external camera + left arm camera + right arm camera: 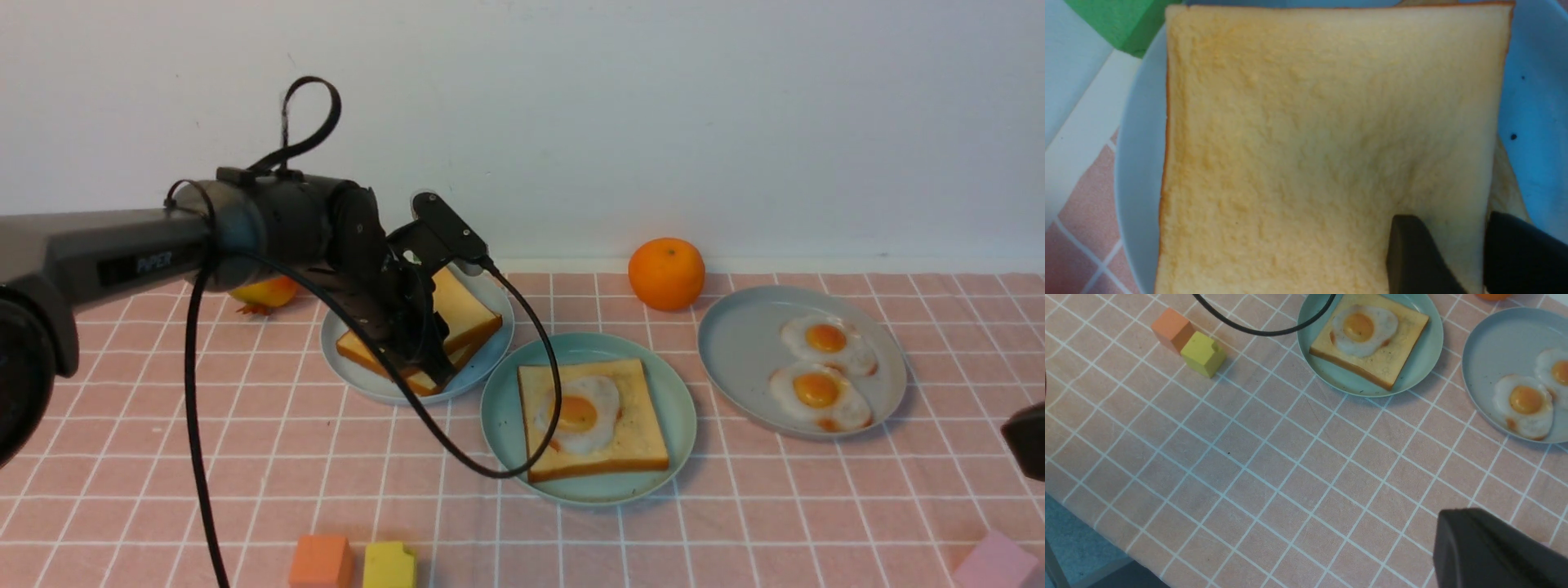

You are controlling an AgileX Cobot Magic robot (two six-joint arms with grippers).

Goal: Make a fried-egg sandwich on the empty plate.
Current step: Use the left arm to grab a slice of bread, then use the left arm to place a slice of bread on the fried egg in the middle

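The mint-green plate in the middle holds one toast slice with a fried egg on top; the right wrist view shows them too. A paler plate behind it to the left carries stacked toast slices. My left gripper is down at this stack and open. In the left wrist view its fingers straddle one edge of the top slice, one finger over the face, the other past the edge. My right gripper hovers shut over bare cloth at the right.
A blue-grey plate at the right holds two fried eggs. An orange sits by the wall. Orange, yellow and pink blocks lie along the near edge. The left arm's cable droops over the mint plate.
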